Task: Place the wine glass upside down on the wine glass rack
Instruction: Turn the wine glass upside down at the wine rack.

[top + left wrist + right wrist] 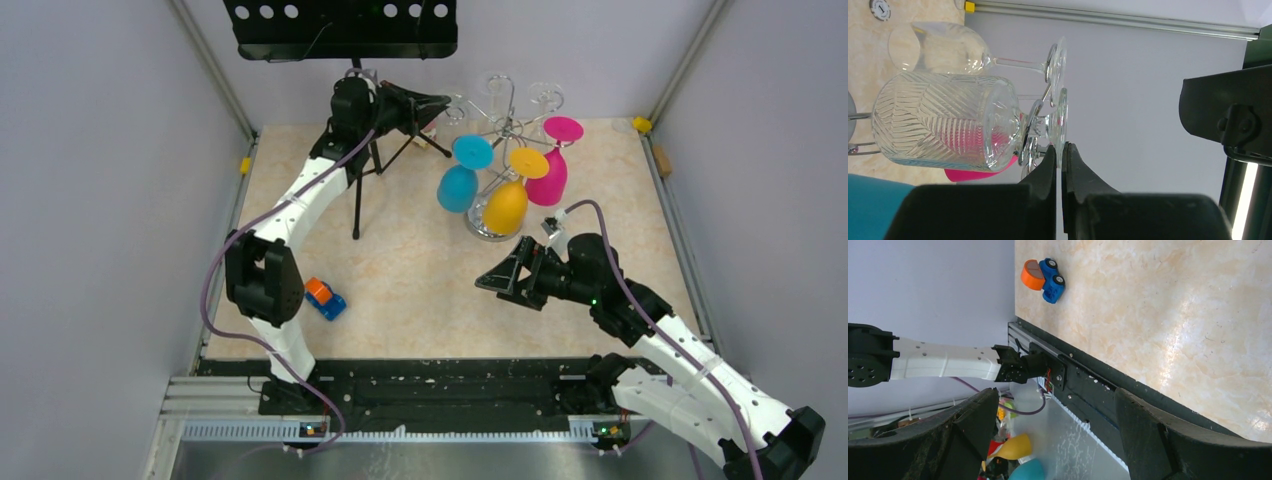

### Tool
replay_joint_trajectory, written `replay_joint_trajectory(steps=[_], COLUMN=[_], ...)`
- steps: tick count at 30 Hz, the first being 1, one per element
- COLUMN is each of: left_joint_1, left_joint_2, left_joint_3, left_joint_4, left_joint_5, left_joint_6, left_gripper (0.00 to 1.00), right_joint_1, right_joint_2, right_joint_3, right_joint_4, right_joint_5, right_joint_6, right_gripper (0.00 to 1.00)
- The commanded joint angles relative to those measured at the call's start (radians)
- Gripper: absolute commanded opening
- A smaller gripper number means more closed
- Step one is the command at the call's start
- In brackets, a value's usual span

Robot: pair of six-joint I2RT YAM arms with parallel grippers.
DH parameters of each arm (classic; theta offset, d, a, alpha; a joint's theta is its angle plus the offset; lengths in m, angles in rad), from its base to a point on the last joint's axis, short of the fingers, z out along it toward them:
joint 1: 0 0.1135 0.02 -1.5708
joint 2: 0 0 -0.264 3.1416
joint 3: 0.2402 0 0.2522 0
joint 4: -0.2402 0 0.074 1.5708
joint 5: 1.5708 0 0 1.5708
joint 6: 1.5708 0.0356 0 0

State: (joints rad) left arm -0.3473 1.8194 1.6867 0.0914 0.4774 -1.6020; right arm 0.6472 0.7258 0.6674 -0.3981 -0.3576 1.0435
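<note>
left gripper (1062, 150): reached to the far side of the table, up at the top of the rack. Its jaws are closed down to a thin slit, with the tips on either side of the edge of the wine glass's foot, pinching it.
wine glass (943, 120): clear, with a cut herringbone pattern. It is upside down, foot uppermost and bowl towards the table, in among the rack's curled arms. Whether the foot already bears on a hook cannot be told.
plain clear glass (943, 50): just beside the held one and inverted the same way, its foot close to the held glass's foot.
wine glass rack (505, 128): chrome wire stand at the far right of the table, its round base under the hanging bowls.
blue glass (457, 187): hanging bowl-down on the rack's left side.
yellow glass (506, 205): hanging bowl-down at the near side, over the base.
pink glass (548, 178): hanging bowl-down on the right, and showing behind the patterned bowl in the left wrist view.
right gripper (500, 280): low over the table near the rack, pointing left. Its jaws are spread wide with nothing between them.
toy car (325, 297): blue with an orange part, on the table near the left arm and well apart from both grippers.
music stand (340, 28): black, on a tripod at the far left, close behind the left arm's wrist.
table (420, 260): beige marbled top.
</note>
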Motion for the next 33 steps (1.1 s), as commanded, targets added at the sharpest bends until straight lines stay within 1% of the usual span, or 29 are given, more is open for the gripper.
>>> replay_joint_trajectory(steps=[1,5,13,33], left_joint_1=[0.019,0.02,0.019,-0.001], left_joint_2=[-0.089,-0.107,-0.109,-0.124], left_joint_3=[-0.007,-0.039,-0.039,-0.051], left_joint_4=[0.111,0.12,0.122,0.1], left_joint_5=[0.014,0.036,0.089,0.113], left_joint_6=[0.005,0.007,0.013,0.046], left_gripper=[0.0,0.0,0.0,0.0], right_joint_1=[0.009,0.009,0.009,0.009], right_joint_2=[-0.012,-0.013,-0.005,0.011], right_joint_3=[0.012,0.012,0.012,0.011], right_joint_4=[0.019,0.02,0.031,0.048], right_joint_5=[0.008,0.008,0.003,-0.003], right_joint_6=[0.0,0.003,0.004,0.006], right_gripper=[0.87,0.87,0.87,0.87])
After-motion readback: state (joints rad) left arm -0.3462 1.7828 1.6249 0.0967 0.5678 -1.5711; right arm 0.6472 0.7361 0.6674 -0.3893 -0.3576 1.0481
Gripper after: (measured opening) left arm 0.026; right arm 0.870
